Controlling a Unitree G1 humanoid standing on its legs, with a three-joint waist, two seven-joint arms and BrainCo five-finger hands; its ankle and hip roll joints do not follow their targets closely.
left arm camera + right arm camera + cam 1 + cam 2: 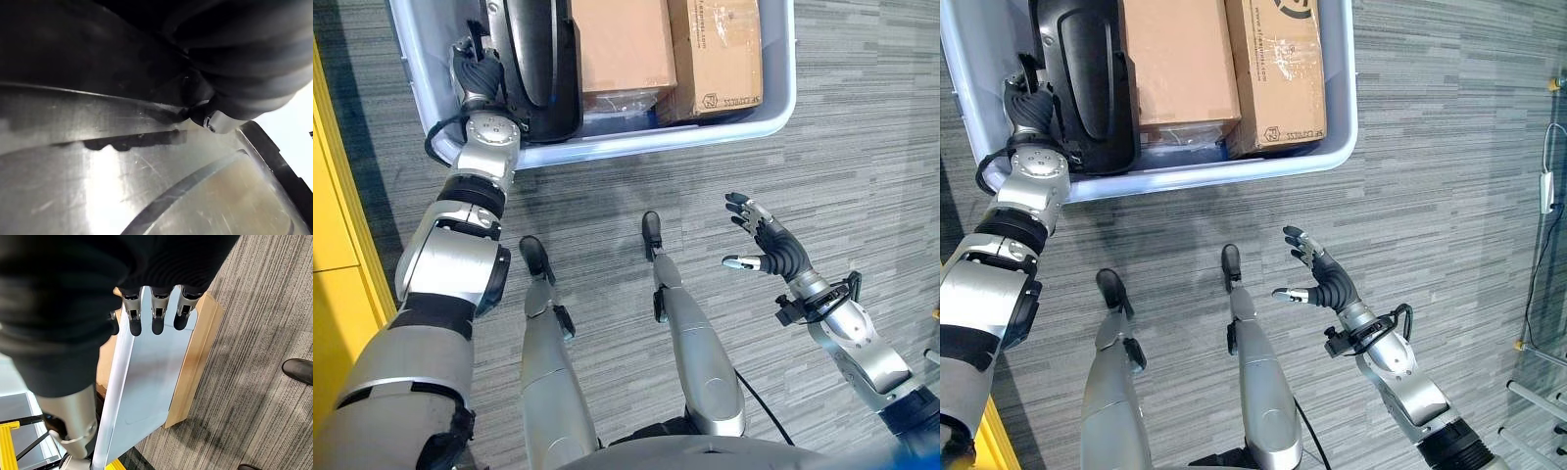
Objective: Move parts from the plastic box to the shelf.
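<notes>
Nearest, the right robot hand hangs over the grey carpet floor with fingers spread apart, holding nothing. Further out, the left robot hand is down inside the plastic box against a big black part; can't tell its grip. Two cardboard boxes sit beside that part.

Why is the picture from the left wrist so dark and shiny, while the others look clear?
Left wrist view: the camera sits very close to a dark, glossy surface with bright glare streaks, so little is readable. Left eye view: even light, the left hand reaching into the plastic box beside the black part.
</notes>
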